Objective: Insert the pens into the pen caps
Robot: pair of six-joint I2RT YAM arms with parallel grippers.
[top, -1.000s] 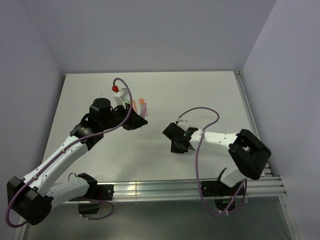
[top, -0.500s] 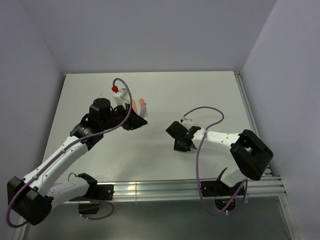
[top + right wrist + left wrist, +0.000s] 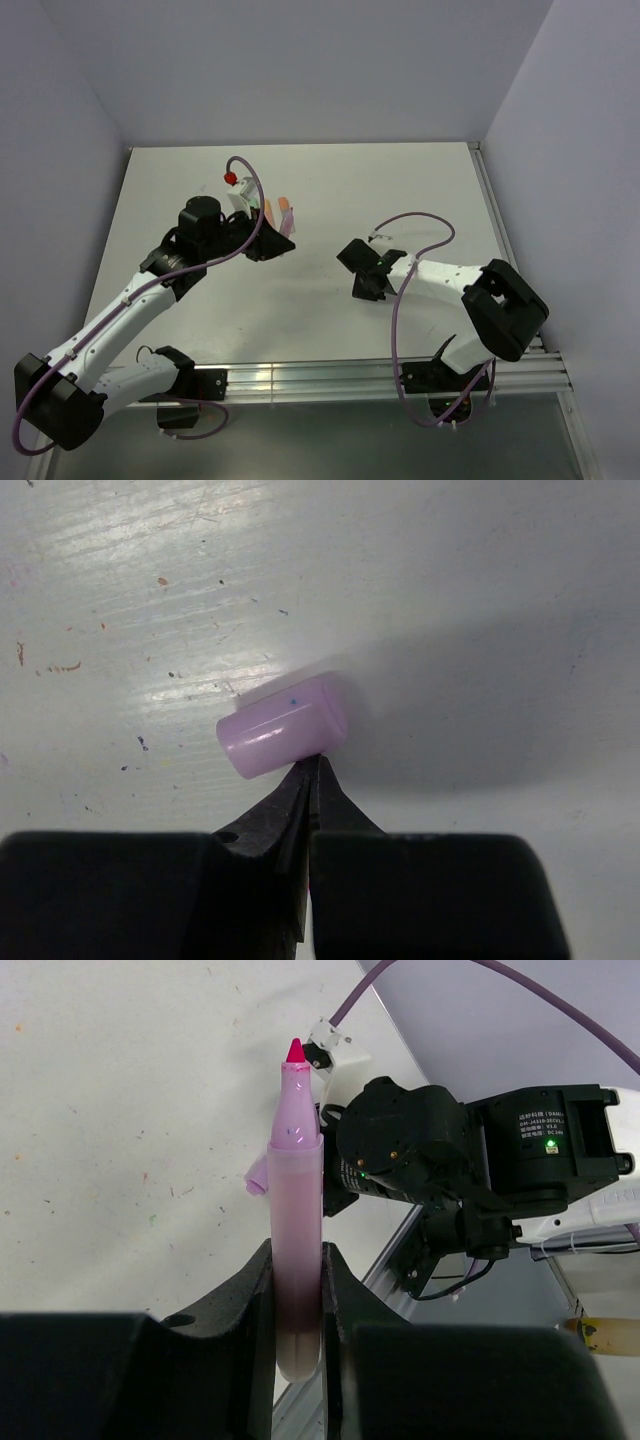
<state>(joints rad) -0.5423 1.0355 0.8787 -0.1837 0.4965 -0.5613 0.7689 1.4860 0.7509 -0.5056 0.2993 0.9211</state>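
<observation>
My left gripper (image 3: 297, 1260) is shut on a pink-purple pen (image 3: 296, 1200) and holds it above the table, its pink tip pointing toward the back of the table. In the top view the left gripper (image 3: 276, 243) is left of centre. My right gripper (image 3: 312, 765) is shut and empty, its tips touching the side of a purple pen cap (image 3: 282, 738) that lies on the table. The cap also shows in the left wrist view (image 3: 257, 1173), just left of the pen. In the top view the right gripper (image 3: 358, 268) hides the cap.
Small orange items (image 3: 278, 209) lie on the table just beyond the left gripper, partly hidden by it. A metal rail (image 3: 330, 378) runs along the near table edge. Walls close the back and sides.
The right gripper has shifted a little to the right along the table. The left arm with the pen has not moved.
</observation>
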